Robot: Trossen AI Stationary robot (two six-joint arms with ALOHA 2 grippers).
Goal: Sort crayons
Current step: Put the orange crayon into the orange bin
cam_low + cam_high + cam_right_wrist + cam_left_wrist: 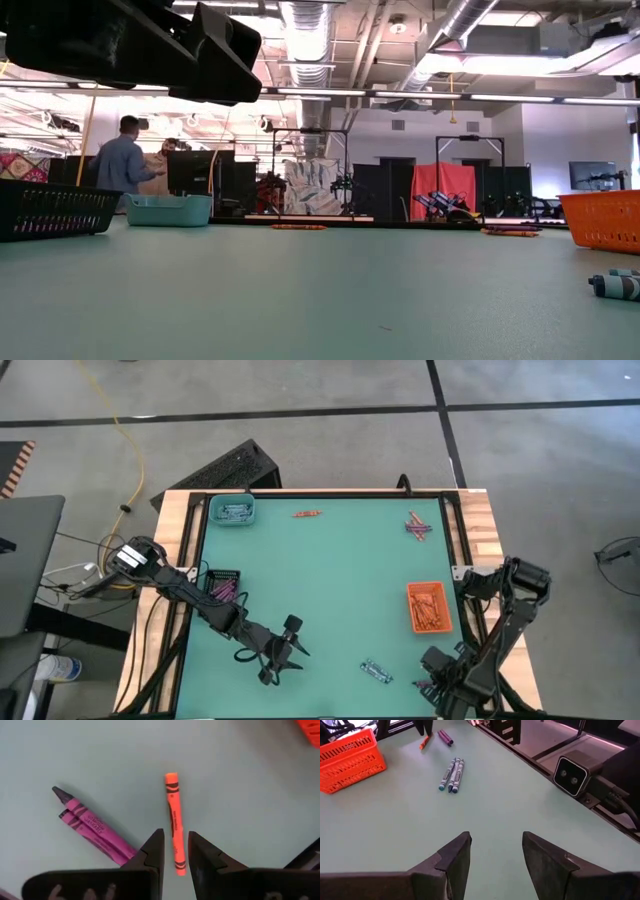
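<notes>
Left end effector sits over the near-centre of the green counter, fingers part open, nothing between them. Ahead of it, well apart, three blue-grey crayons lie side by side, touching, on bare counter; in the high view the same group is to its right, between the two arms.

Right end effector is at the near right corner of the counter, just below the orange tray. Its fingers stand a narrow gap apart over an orange crayon. The crayon lies flat on the counter, its near end showing in the gap between the fingertips; can't tell whether the tips touch it. No grip visible. Two purple crayons lie just beside it, touching each other, angled, with their near ends running under one finger.

Other crayons:
- orange ones piled in the orange tray
- purple ones in the black tray at the left edge, beside the left arm
- pale ones in the teal tray at the far left corner
- a loose orange-red crayon at the far edge, centre
- a small loose cluster, purple with some orange, at the far right

Low view: a person stands in the room well beyond the counter.
</notes>
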